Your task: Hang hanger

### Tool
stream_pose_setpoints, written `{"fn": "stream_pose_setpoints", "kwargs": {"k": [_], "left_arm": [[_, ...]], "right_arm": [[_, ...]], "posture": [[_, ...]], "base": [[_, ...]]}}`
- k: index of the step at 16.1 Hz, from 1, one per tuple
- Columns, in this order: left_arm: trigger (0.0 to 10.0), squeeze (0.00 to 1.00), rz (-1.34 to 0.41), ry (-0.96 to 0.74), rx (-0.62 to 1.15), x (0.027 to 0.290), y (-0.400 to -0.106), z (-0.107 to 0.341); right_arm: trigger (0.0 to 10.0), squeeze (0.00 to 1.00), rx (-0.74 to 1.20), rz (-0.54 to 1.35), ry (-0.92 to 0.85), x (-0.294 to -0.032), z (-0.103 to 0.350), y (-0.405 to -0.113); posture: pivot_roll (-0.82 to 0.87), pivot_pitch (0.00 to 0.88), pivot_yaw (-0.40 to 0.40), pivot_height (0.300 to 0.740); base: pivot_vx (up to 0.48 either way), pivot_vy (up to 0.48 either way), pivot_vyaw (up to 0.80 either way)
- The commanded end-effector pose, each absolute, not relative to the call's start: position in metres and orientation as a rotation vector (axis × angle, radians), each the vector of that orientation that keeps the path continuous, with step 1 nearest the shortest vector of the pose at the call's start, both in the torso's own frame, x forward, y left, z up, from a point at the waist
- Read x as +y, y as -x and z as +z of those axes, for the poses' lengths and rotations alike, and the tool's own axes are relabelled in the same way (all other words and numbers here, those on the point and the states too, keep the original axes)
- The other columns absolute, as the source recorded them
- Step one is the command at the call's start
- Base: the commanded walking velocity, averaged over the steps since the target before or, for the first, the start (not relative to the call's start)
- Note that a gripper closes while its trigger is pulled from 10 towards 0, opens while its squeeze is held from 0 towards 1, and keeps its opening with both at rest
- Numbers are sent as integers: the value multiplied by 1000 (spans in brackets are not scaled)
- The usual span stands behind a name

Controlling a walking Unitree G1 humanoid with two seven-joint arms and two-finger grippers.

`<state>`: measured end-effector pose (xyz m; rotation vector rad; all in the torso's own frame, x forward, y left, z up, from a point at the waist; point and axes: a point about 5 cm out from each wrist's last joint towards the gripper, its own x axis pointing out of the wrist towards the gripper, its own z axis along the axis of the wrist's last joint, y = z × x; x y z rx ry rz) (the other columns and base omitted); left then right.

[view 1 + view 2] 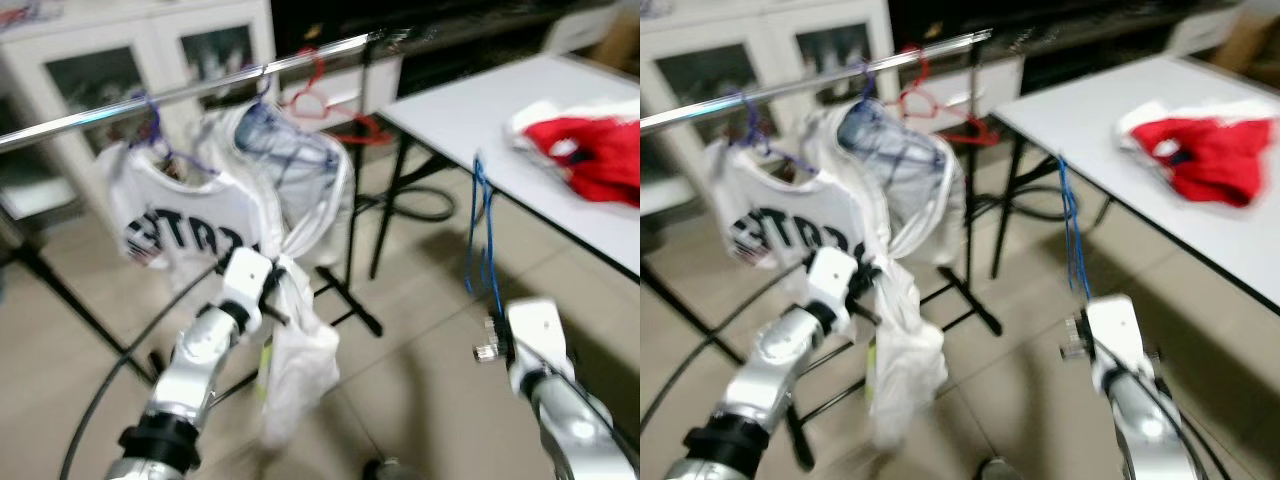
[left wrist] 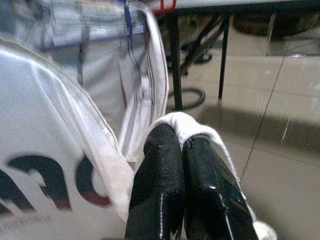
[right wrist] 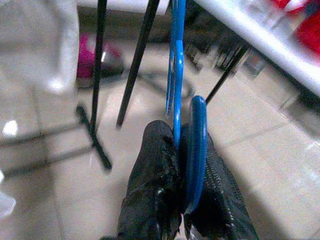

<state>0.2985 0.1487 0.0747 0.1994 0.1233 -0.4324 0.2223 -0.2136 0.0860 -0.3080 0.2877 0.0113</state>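
Right gripper (image 3: 177,150) clamped a blue hanger (image 1: 485,240), long axis upright, beside the white table (image 1: 470,110) | chrome rail (image 1: 200,90) lay up and to its left | left gripper (image 2: 182,165) pinched white shirt (image 1: 300,330)

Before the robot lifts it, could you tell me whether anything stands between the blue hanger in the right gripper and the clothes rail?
Nothing visible blocks it. The right gripper holds the blue hanger by the table edge; the rail has a bare stretch beyond the red hanger.
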Motion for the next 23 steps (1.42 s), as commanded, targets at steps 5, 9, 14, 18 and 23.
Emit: {"fn": "stream_pose_setpoints", "kwargs": {"k": [5,9,14,18,23], "left_arm": [[10000,0,-464,-202,89,150,-303,91],[10000,0,-439,-162,139,150,-300,89],[10000,0,-353,-107,143,156,-303,90],[10000,0,-343,-94,150,155,-303,90],[10000,0,-287,-63,147,156,-301,89]], "right_arm": [[10000,0,272,24,333,-214,99,-216],[10000,0,297,-11,316,-215,103,-206],[10000,0,299,-48,299,-212,105,-211],[10000,0,294,-35,311,-211,108,-213],[10000,0,277,8,336,-211,116,-219]], "posture": [[-172,0,111,740],[-171,0,118,740],[-167,0,111,740],[-165,0,105,740],[-153,0,53,740]], "base": [[0,0,-719],[0,0,-719],[0,0,-725],[0,0,-722],[0,0,-724]]}}
